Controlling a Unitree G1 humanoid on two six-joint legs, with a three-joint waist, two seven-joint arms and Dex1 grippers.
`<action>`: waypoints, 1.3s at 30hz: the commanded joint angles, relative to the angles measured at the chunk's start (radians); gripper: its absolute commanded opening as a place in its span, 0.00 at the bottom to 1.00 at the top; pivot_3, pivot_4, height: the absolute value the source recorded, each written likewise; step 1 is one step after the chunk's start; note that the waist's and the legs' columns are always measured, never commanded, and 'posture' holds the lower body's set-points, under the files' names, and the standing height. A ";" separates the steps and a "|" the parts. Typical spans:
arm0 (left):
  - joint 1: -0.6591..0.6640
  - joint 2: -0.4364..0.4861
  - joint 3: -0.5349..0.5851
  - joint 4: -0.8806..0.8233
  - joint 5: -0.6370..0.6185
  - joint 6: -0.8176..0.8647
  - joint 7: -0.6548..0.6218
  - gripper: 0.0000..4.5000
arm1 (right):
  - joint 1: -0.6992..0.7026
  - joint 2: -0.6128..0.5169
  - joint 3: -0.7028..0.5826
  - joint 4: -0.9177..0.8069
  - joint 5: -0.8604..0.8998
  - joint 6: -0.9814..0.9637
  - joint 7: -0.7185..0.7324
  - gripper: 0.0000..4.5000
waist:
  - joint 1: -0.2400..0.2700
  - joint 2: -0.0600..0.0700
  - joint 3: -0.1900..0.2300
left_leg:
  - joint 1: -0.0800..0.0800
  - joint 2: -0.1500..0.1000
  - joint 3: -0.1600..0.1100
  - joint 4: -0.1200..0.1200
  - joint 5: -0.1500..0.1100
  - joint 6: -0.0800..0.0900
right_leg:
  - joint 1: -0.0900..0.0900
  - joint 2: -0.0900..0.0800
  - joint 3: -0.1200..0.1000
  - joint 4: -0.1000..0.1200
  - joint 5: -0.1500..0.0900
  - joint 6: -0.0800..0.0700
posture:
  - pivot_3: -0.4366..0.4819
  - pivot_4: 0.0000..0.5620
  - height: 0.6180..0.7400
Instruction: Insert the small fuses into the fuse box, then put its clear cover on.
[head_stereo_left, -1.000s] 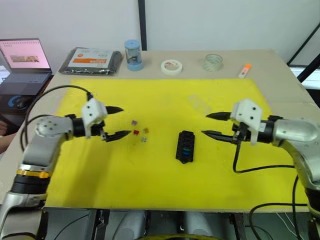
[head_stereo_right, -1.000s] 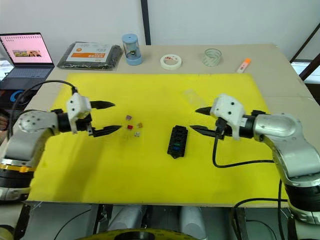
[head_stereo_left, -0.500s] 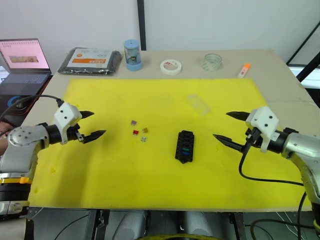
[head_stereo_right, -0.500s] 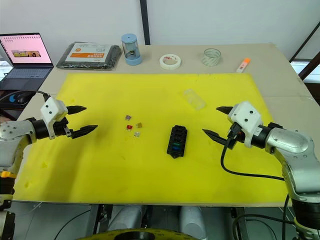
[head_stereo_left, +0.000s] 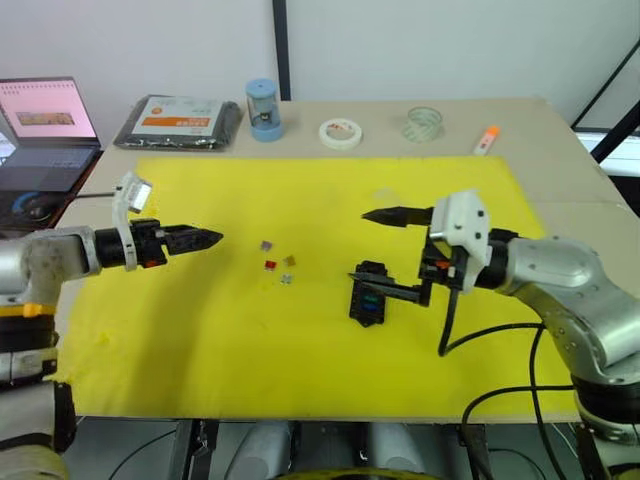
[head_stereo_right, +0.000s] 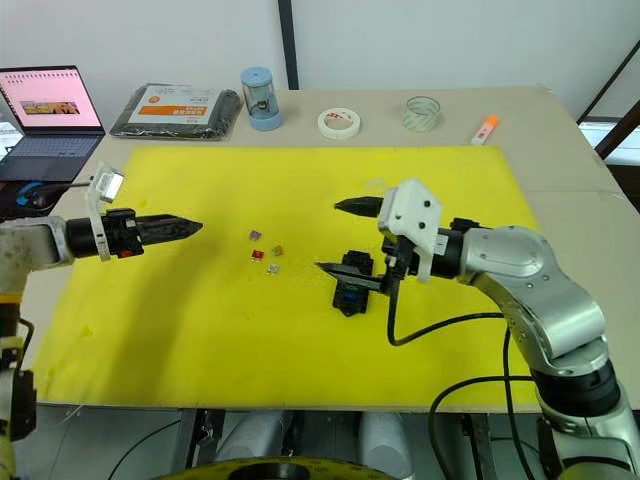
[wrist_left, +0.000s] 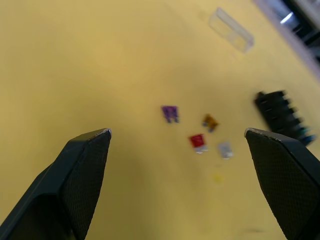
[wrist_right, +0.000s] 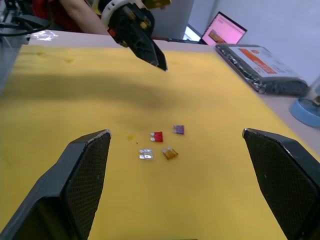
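Observation:
The black fuse box (head_stereo_left: 366, 305) lies mid-mat with a few coloured fuses in its slots. Loose small fuses lie left of it: purple (head_stereo_left: 267, 245), red (head_stereo_left: 270, 265), brown (head_stereo_left: 290, 261) and grey (head_stereo_left: 287, 279). My right gripper (head_stereo_left: 368, 252) is open and wide; its lower finger reaches across the box's far end, and whether it touches I cannot tell. My left gripper (head_stereo_left: 208, 238) is open, rolled on edge, pointing at the fuses from the left with a gap between. The clear cover (wrist_left: 231, 30) lies on the mat beyond the box.
Along the table's far edge stand a black packet with an orange label (head_stereo_left: 180, 120), a blue cylinder (head_stereo_left: 265, 110), a white tape roll (head_stereo_left: 340, 132), a clear tape roll (head_stereo_left: 424, 124) and an orange marker (head_stereo_left: 487, 140). A laptop (head_stereo_left: 45, 130) sits at the far left.
My right gripper has swung left from the mat's right side to the fuse box. My left gripper has rolled on its wrist and shifted left, away from the fuses.

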 joint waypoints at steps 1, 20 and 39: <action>-0.106 -0.031 0.094 0.170 -0.074 0.306 0.045 1.00 | -0.048 0.022 0.025 -0.032 0.014 0.010 -0.027 0.99 | -0.001 0.000 0.000 | 0.000 0.000 0.000 0.000 0.000 0.000 | 0.000 0.000 0.000 0.000 0.000 0.000 | 0.48 0.27 1.00; -0.250 -0.287 0.122 0.487 0.020 0.143 0.189 1.00 | -0.074 0.015 0.092 -0.053 -0.011 0.035 -0.045 0.99 | 0.002 -0.004 -0.001 | -0.001 0.000 0.000 0.000 0.001 -0.001 | -0.002 -0.002 0.001 0.001 0.000 0.000 | 0.48 0.27 1.00; -0.338 -0.329 0.001 0.642 0.098 0.151 0.102 1.00 | -0.081 0.032 0.109 -0.069 -0.011 0.067 -0.074 0.99 | 0.008 -0.004 -0.002 | -0.001 -0.002 0.000 0.000 0.001 -0.001 | -0.001 -0.002 0.001 0.001 0.000 0.000 | 0.48 0.27 1.00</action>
